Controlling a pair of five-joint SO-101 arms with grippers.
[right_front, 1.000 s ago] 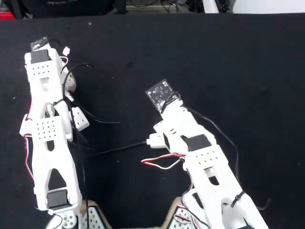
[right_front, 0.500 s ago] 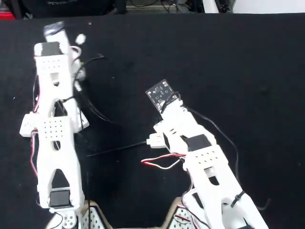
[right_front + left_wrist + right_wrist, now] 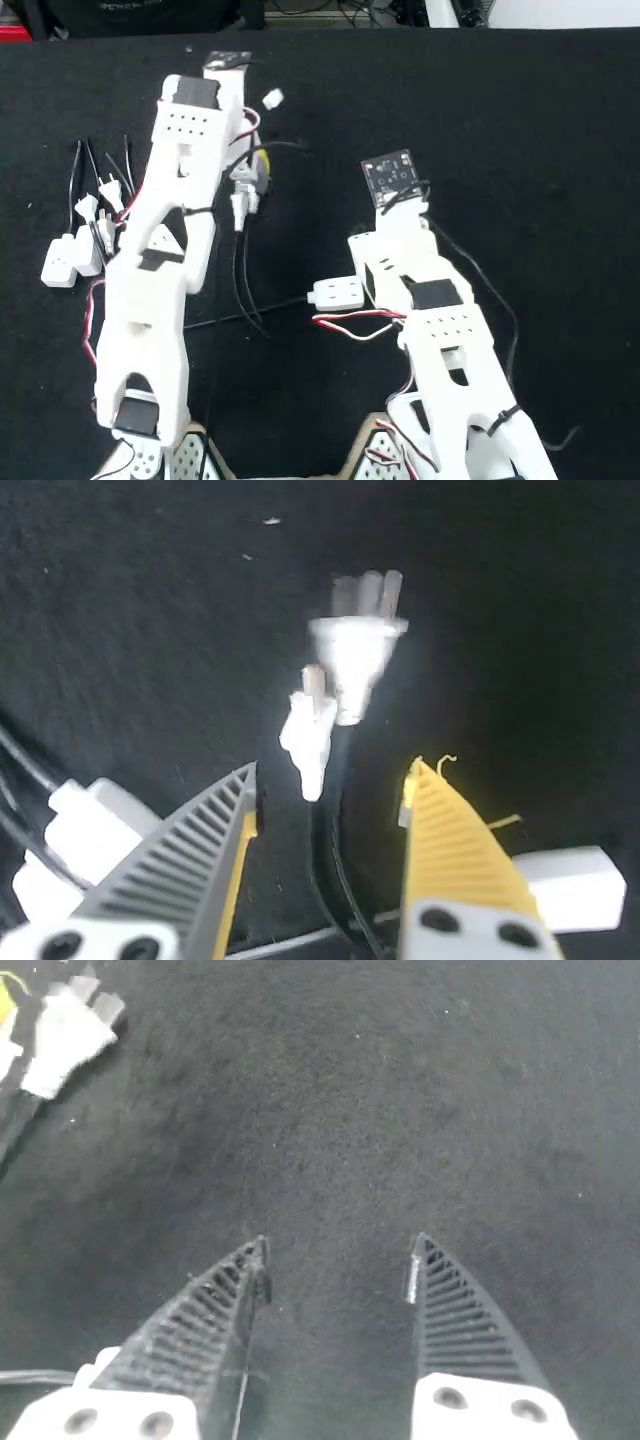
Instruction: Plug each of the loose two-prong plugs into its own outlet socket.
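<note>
Left hand [image 3: 332,768] gaping, two plugs [image 3: 355,645] just ahead; right hand [image 3: 338,1245] gaping, one outlet socket [image 3: 338,292] beside.

White perforated arms [image 3: 150,290] carry red-and-white wires [image 3: 340,325]; the ridged left tool [image 3: 332,768] seems edged in yellow.

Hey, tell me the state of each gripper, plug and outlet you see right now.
Left gripper: open, holding nothing.
Right gripper: open, empty.
Two plugs ahead of the left gripper: loose, not plugged in.
Outlet socket beside the right arm: lying flat, no plug seen in it.
</note>
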